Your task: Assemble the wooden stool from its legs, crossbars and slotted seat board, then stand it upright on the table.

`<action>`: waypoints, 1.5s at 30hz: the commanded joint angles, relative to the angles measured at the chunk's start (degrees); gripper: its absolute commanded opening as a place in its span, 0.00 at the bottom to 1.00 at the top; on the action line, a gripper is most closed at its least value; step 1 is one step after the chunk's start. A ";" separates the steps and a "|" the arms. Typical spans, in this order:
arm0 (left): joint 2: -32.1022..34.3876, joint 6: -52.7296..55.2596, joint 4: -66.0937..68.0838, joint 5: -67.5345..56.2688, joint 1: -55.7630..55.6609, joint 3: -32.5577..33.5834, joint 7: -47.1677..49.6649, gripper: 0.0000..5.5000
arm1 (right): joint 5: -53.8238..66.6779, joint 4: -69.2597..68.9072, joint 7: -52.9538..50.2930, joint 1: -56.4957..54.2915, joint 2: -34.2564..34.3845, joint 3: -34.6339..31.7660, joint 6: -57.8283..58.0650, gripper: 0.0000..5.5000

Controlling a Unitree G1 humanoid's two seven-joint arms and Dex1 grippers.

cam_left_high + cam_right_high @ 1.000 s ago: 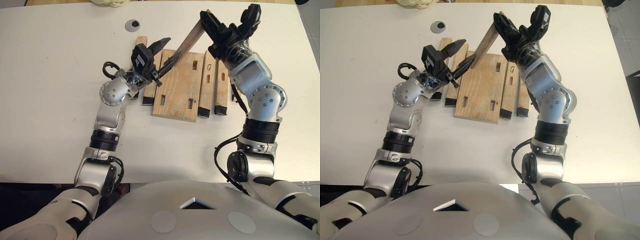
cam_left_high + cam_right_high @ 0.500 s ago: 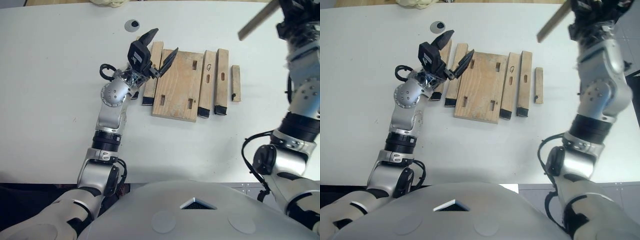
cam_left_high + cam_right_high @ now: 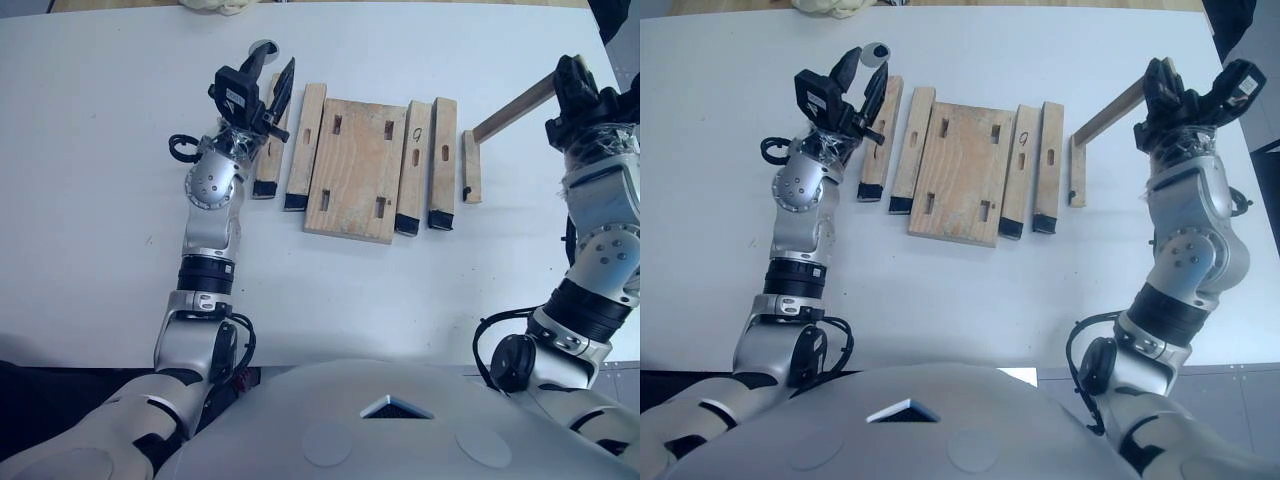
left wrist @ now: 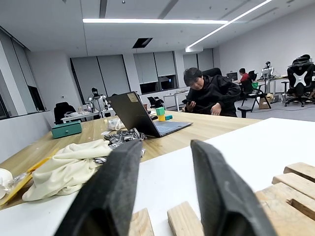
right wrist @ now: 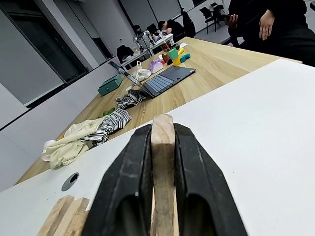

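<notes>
Your right gripper (image 5: 163, 147) has its fingers clamped on one end of a crossbar (image 3: 512, 106), held in the air well to the right of the seat board (image 3: 355, 170), free end pointing back toward the board. Your left gripper (image 3: 270, 78) has its fingers spread with nothing between them, above the far end of the outermost leg (image 3: 268, 150) left of the board. The next job looks like mating bar to leg. Bring the free end squarely to a slot and steady that leg with the left fingers. Pushed in at an angle, the bar may jam.
</notes>
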 commanded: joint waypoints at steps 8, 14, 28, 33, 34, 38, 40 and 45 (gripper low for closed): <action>0.13 -1.52 2.08 1.10 -1.55 0.53 2.18 0.04 | 0.76 1.74 -1.56 0.45 3.72 1.46 0.22 0.07; 0.16 -1.53 2.44 1.68 -1.66 -0.15 1.79 0.03 | -1.78 4.00 -0.47 1.44 4.56 2.80 -2.22 0.07; 0.02 -1.26 2.94 1.56 -2.35 -0.57 0.88 0.03 | -5.50 11.71 2.17 0.95 4.86 4.97 -9.41 0.07; -0.20 -1.27 2.79 1.61 -1.97 -0.66 1.10 0.03 | -9.60 9.38 1.27 3.56 5.61 8.59 -11.15 0.07; -0.25 -1.23 2.75 1.61 -1.92 -0.70 1.10 0.03 | -11.02 8.90 1.06 4.55 6.02 9.69 -11.94 0.07; 0.06 -0.82 2.21 1.30 -1.63 -0.79 0.54 0.03 | -20.90 7.40 0.84 11.10 7.15 16.22 -20.21 0.07; 0.49 -0.43 1.78 1.07 -1.47 -0.78 0.03 0.03 | -25.16 7.33 1.33 15.02 8.18 19.52 -25.10 0.07; 0.74 0.44 1.16 1.05 -1.36 -0.99 -0.82 0.03 | -27.65 9.71 2.58 19.59 9.74 21.69 -29.25 0.07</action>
